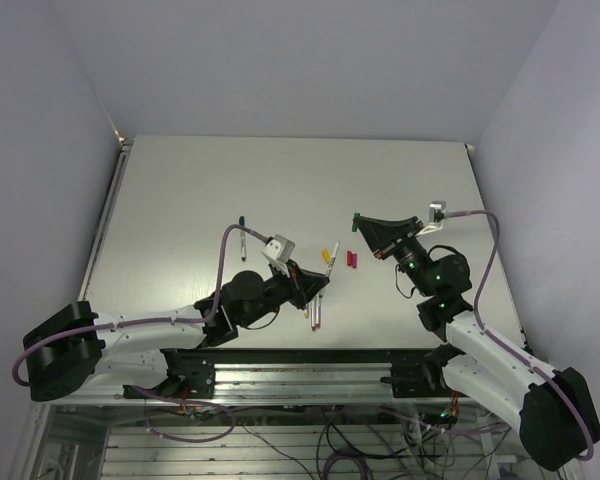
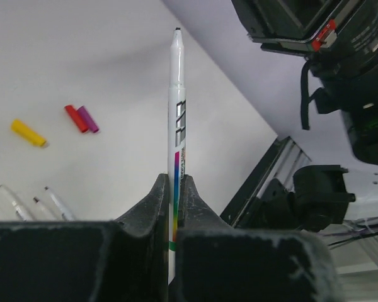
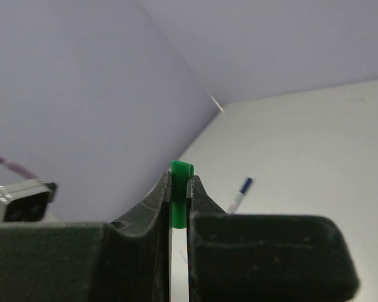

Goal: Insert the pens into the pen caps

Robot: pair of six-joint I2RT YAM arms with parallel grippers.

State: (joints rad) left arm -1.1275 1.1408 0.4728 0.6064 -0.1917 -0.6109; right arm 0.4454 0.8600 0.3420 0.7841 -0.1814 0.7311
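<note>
Your left jaws are closed tight on the lower barrel of a pen [image 2: 176,107], which stands straight up out of the grip, clear of the surface [image 1: 180,190]. Its barrel is slim and whitish, with grey blocks, small print and a rainbow stripe down one side. The tip is small, dark and uncapped.

Your right jaws are clamped on a green cap [image 3: 181,182], which is held off the surface, well apart from the pen. The cap is short and stubby, and its top edge stands just proud of the jaws. A white strip shows below it in the grip; you cannot tell what that strip is.

On the surface:
- Yellow cap [image 2: 28,133], lying alone.
- Red cap [image 2: 75,118] and magenta cap [image 2: 88,119], side by side and touching, near the yellow cap.
- Three bare pens [image 2: 58,202], close together beside the left jaws.
- One blue-capped pen [image 1: 242,234], apart from the rest, on the left side.
</note>
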